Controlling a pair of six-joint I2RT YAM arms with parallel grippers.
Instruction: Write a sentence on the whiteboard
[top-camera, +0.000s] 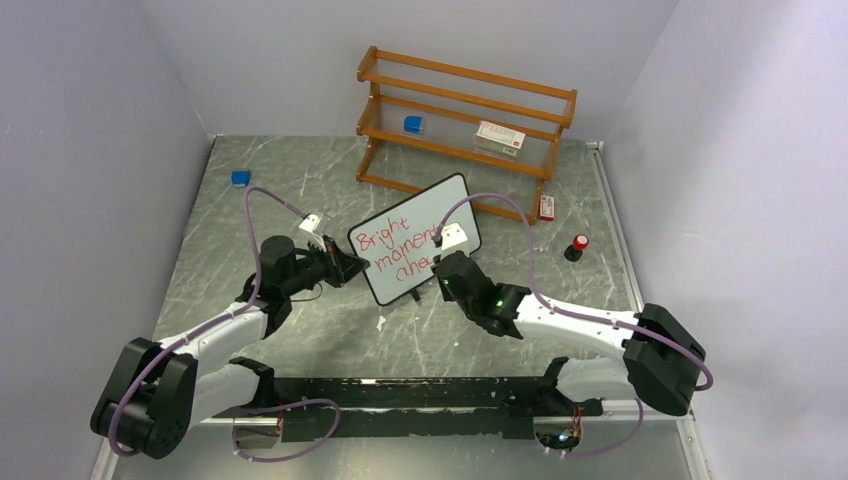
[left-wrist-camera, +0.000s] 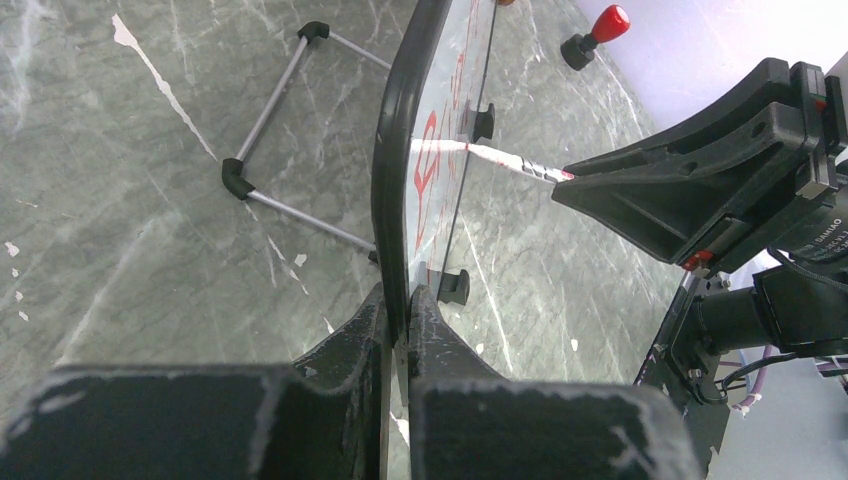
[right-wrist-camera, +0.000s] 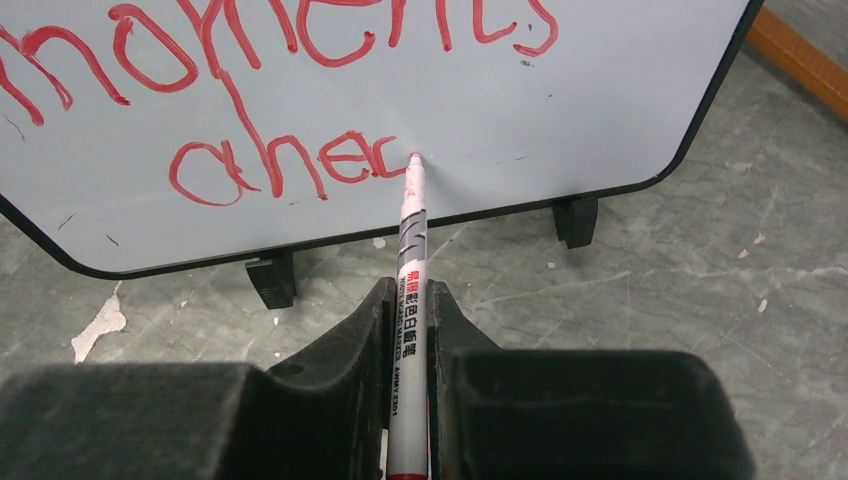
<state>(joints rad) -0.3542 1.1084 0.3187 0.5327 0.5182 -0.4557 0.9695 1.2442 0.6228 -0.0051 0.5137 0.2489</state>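
I see left gripper (left-wrist-camera: 400, 300) clamping one whiteboard (left-wrist-camera: 392, 150) by side edge; right gripper (right-wrist-camera: 405, 300) pinching one marker (right-wrist-camera: 412, 230), tip near bottom edge; tabletop (right-wrist-camera: 700, 300) open below.

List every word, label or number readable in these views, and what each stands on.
"Bright": red handwriting, top line of the whiteboard.
"moments": second line, same board.
"ahe" plus a part-formed letter: third line, with the marker tip at its end.
Print along the marker barrel: too small to read surely.
Label on the white box on the shelf: too small.
Label on the small red-and-white box beside the shelf: unreadable.
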